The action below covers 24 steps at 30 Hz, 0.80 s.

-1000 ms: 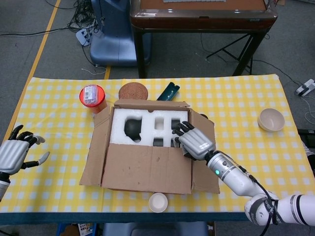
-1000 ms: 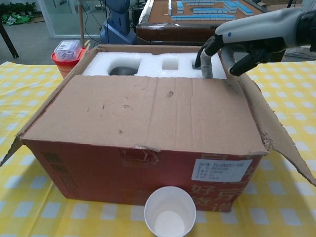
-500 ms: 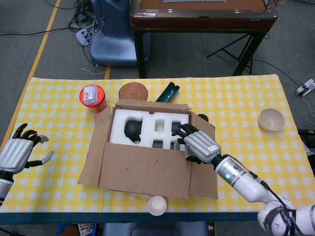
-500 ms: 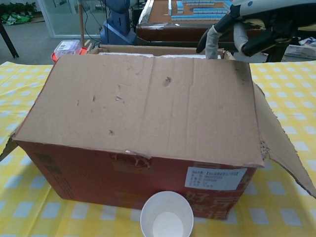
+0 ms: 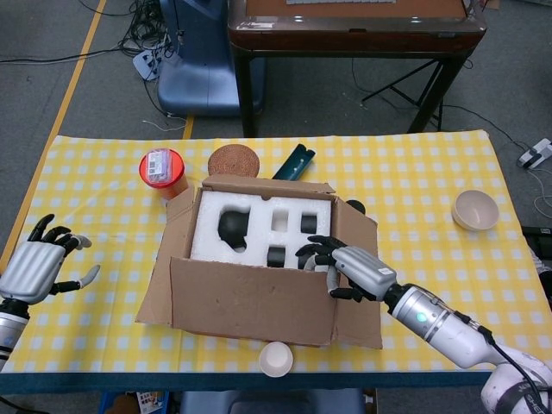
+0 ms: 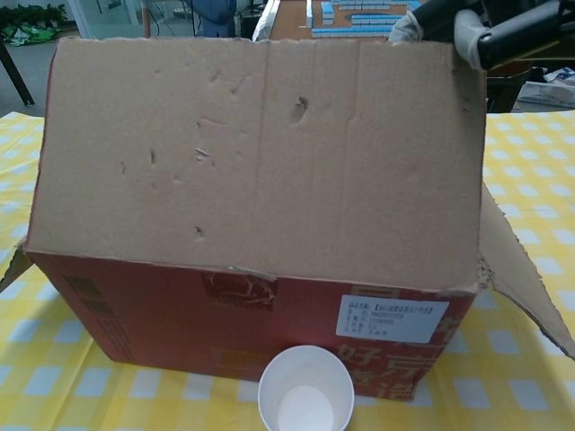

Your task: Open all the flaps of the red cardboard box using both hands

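Observation:
The red cardboard box (image 6: 225, 310) stands mid-table, with white foam (image 5: 259, 226) holding dark items showing inside it. Its near flap (image 6: 260, 144) stands almost upright and fills the chest view. My right hand (image 5: 345, 269) grips the right end of that flap's top edge; its fingers (image 6: 469, 25) show over the flap's top right corner. The left flap (image 5: 177, 231), right flap (image 5: 360, 297) and far flap (image 5: 267, 185) are folded outward. Far to the left, my left hand (image 5: 39, 267) hovers over the yellow checked table (image 5: 95, 216), fingers spread, holding nothing.
A white paper cup (image 6: 305, 400) stands against the box's near side. Behind the box are a red lidded tub (image 5: 162, 171), a brown round mat (image 5: 234, 160) and a dark green object (image 5: 295, 161). A beige bowl (image 5: 475, 210) sits at the right.
The near flap has swung up from leaning outward to nearly upright, lifted by my right hand, which moved toward me. My left hand has barely drifted.

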### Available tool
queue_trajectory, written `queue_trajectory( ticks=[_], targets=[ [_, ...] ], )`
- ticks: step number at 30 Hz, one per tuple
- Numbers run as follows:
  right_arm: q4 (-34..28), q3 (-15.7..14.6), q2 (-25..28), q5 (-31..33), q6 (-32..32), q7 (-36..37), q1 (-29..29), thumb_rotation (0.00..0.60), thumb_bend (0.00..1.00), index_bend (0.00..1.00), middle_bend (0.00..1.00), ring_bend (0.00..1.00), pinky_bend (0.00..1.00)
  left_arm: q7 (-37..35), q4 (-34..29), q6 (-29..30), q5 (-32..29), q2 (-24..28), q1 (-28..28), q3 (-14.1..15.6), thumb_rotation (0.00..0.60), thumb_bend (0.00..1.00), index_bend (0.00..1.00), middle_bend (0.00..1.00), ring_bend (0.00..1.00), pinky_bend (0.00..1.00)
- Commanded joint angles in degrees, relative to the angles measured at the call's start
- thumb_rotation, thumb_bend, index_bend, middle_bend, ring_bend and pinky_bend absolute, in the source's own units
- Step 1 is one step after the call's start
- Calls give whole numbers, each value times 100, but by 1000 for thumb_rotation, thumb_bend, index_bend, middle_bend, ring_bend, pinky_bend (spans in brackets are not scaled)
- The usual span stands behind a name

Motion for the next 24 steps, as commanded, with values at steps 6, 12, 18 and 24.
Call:
queue_trajectory(
  ticks=[6, 12, 18, 24],
  targets=[
    [401, -378, 190, -2257, 517, 3139, -108, 551, 1000, 443, 177, 4, 0, 103, -86, 32, -33, 46, 14, 0, 196, 325, 443, 399, 215, 0],
    [707, -787, 124, -3066, 969, 4133, 122, 555, 1000, 443, 177, 4, 0, 141, -141, 75, -29, 83, 37, 6, 194, 324, 444, 399, 215, 0],
    [871, -1129, 62, -3540, 1276, 4481, 336, 558, 1000, 442, 177, 4, 0, 175, -184, 128, -20, 127, 74, 19, 194, 324, 444, 399, 215, 0],
    [897, -1442, 48, -3774, 1358, 4580, 527, 561, 1000, 443, 177, 6, 0, 178, -194, 156, -22, 141, 104, 31, 194, 324, 444, 399, 215, 0]
  ],
)
